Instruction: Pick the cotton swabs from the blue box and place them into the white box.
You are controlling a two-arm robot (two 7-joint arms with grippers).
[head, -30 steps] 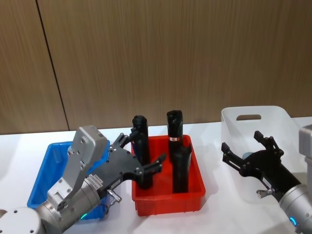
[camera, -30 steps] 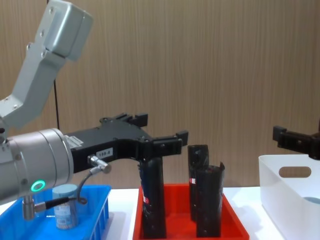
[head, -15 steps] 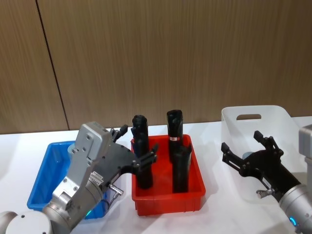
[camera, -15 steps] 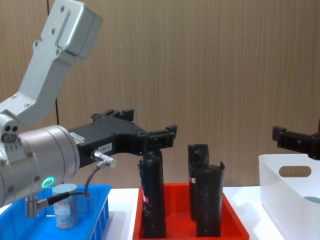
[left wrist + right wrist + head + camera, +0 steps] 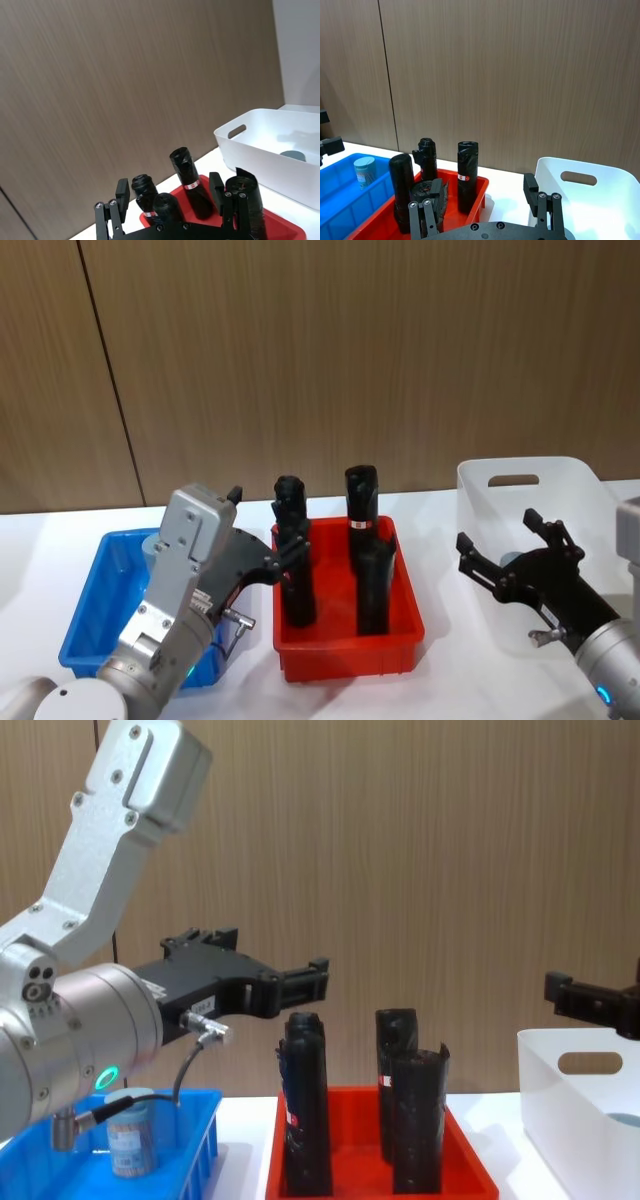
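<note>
One cotton swab tub (image 5: 130, 1135) with a pale lid stands in the blue box (image 5: 92, 612), also seen as the tub (image 5: 364, 170) in the right wrist view. My left gripper (image 5: 268, 528) hangs open and empty above the seam between the blue box and the red tray, level with the black rolls' tops; from the chest it is the left gripper (image 5: 268, 956). Another cotton swab tub (image 5: 292, 155) lies inside the white box (image 5: 562, 480). My right gripper (image 5: 498, 532) hovers open and empty over that box's near left side.
A red tray (image 5: 345, 655) sits between the two boxes and holds four tall black rolls (image 5: 360, 502), close to my left fingers. A wooden wall stands behind the white table (image 5: 450, 680).
My left gripper has drawn back leftward from over the red tray toward the blue box and risen slightly, still open. The right arm has not moved.
</note>
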